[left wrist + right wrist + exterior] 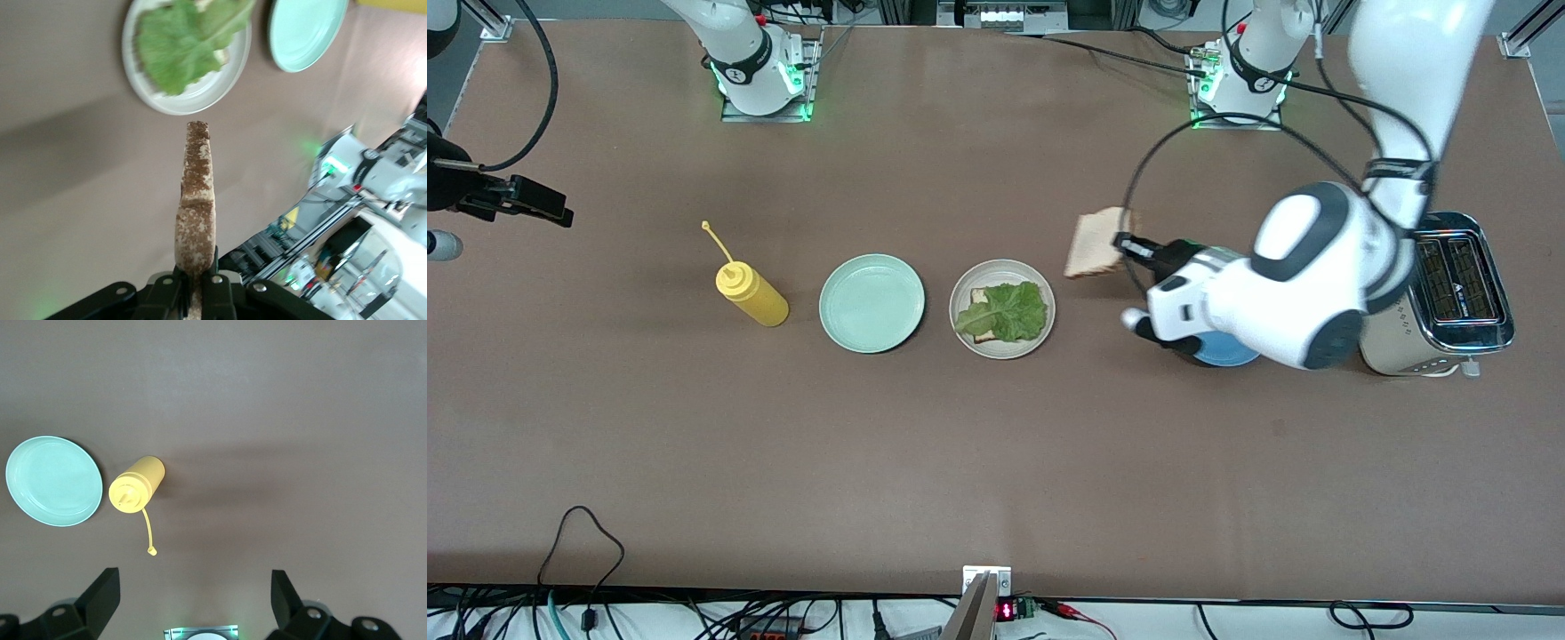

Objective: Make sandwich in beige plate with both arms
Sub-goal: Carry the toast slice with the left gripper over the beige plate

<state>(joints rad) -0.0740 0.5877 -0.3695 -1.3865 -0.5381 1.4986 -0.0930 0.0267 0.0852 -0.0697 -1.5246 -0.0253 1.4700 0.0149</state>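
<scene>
Partly hidden under the left arm (1316, 293), a blue plate (1227, 354)

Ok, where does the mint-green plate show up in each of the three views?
Front view: mint-green plate sits on the table between the yellow bottle and the beige plate.
Left wrist view: at the picture's upper edge, partly cut off, beside the beige plate.
Right wrist view: near the picture's edge, next to the yellow bottle.
Shared landmark: the plate itself appears in all three; the bottle links the front and right wrist views.
</scene>
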